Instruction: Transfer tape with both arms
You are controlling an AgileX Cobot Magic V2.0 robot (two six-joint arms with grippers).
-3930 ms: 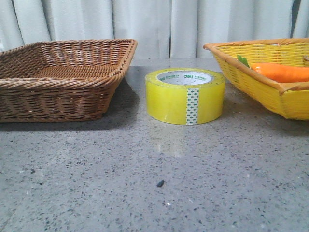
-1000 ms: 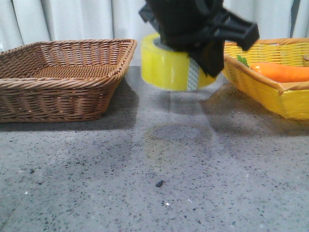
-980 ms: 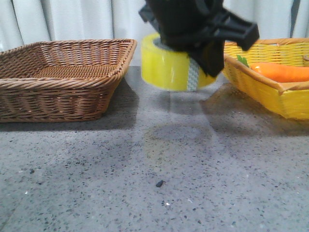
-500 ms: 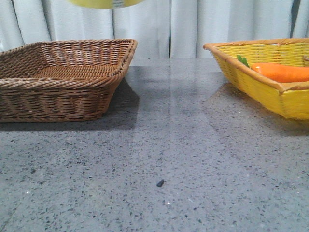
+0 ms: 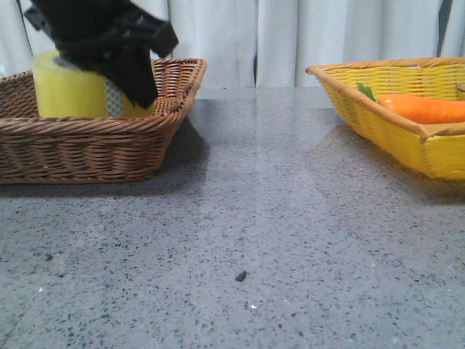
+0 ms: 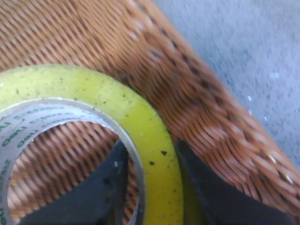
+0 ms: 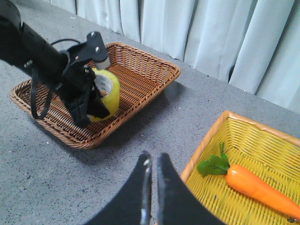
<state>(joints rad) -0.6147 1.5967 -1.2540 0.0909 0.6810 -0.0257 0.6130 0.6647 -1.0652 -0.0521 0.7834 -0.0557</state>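
Observation:
The yellow tape (image 5: pixel 73 93) is held partly inside the brown wicker basket (image 5: pixel 87 142) at the left. My left gripper (image 5: pixel 131 83) is shut on the tape's wall, one finger inside the white core and one outside. The left wrist view shows this grip, with the tape (image 6: pixel 140 126) over the basket weave and my left gripper (image 6: pixel 150 164) pinching it. The right wrist view shows the tape (image 7: pixel 107 93) in the basket under the left arm. My right gripper (image 7: pixel 152 161) is shut and empty, high above the table between the two baskets. It is out of the front view.
A yellow basket (image 5: pixel 378 120) at the right holds an orange carrot (image 5: pixel 425 109); both show in the right wrist view, basket (image 7: pixel 206 140) and carrot (image 7: pixel 258 190). Grey speckled table (image 5: pixel 261 240) lies between the baskets. White curtains (image 5: pixel 240 36) hang behind.
The tape was lifted from the table's middle by the right gripper, went up out of view, and is now held by the left gripper partly inside the brown basket.

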